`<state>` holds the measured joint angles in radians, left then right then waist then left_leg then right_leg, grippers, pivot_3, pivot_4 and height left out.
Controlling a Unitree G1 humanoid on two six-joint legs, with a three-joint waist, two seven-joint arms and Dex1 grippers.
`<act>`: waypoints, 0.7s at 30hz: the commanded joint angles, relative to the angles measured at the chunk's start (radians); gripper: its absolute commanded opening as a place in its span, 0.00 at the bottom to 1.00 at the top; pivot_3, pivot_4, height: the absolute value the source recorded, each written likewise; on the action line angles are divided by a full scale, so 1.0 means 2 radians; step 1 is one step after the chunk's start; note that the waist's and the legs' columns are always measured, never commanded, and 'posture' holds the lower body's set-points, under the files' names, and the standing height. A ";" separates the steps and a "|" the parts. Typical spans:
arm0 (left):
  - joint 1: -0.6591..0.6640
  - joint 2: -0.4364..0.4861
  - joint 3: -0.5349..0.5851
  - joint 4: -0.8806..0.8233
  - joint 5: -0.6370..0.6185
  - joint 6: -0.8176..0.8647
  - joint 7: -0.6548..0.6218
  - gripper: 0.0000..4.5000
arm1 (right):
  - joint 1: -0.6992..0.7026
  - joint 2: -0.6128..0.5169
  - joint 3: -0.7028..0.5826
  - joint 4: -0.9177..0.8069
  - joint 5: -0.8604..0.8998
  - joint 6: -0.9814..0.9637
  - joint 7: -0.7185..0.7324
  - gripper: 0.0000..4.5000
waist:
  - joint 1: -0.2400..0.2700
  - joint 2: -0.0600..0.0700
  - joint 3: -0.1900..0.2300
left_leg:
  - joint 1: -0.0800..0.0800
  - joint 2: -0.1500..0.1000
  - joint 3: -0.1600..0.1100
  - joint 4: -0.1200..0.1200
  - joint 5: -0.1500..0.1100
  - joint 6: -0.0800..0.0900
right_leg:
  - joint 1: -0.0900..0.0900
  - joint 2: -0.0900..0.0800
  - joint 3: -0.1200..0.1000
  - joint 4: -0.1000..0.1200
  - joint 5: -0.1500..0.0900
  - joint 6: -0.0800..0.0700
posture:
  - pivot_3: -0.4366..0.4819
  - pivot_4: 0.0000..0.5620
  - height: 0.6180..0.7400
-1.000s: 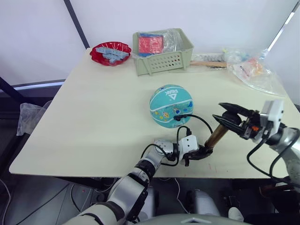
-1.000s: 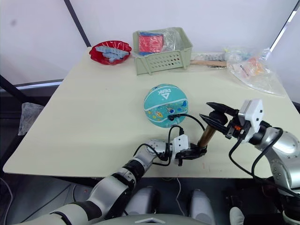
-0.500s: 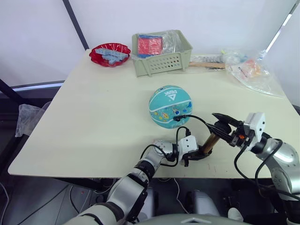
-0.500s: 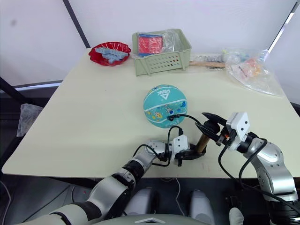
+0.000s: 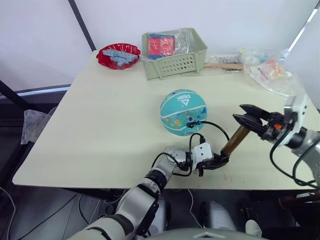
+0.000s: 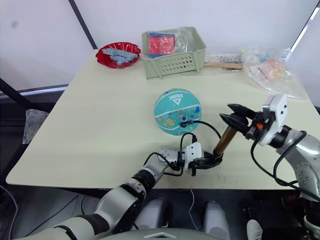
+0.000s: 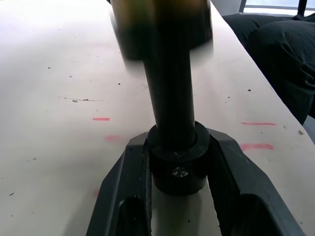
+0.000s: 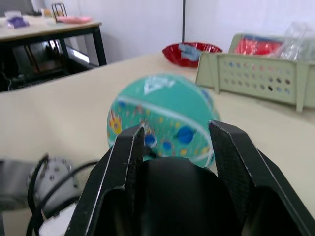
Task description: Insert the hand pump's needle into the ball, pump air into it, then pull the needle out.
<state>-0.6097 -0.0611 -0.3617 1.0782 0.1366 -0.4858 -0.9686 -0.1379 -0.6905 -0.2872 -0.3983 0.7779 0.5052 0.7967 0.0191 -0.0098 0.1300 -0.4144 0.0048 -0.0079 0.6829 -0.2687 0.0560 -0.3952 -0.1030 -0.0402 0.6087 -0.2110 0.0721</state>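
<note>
The ball (image 5: 183, 112) sits near the middle of the table (image 5: 100, 115), a little toward its front edge, with the thin black hose (image 5: 212, 125) already plugged into its near side, so the needle seems seated (the pin itself is hidden). The left gripper (image 5: 216, 162) clamps the hand pump (image 5: 234, 141) by its lower end cap near the front edge, and the right gripper (image 5: 249, 119) grasps the far end of the barrel with the piston rod extended. Pumping is the step in hand; next, the barrel should go down along the rod.
</note>
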 commanded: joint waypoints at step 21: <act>0.025 0.019 -0.027 0.037 0.037 0.020 -0.007 0.23 | -0.020 -0.056 -0.039 -0.052 0.053 0.032 -0.003 0.35 | 0.001 0.000 0.001 | 0.000 0.000 0.000 0.000 0.000 0.000 | 0.000 0.000 0.000 0.000 0.000 0.000 | 0.48 0.27 0.98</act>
<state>-0.6073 -0.0572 -0.3652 1.0773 0.1408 -0.4888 -0.9740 -0.2122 -0.8050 -0.4028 -0.4960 0.9243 0.5736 0.7685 0.0207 -0.0103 0.1319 -0.4142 0.0050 -0.0080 0.6827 -0.2687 0.0560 -0.3947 -0.1027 -0.0404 0.6086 -0.2110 0.0723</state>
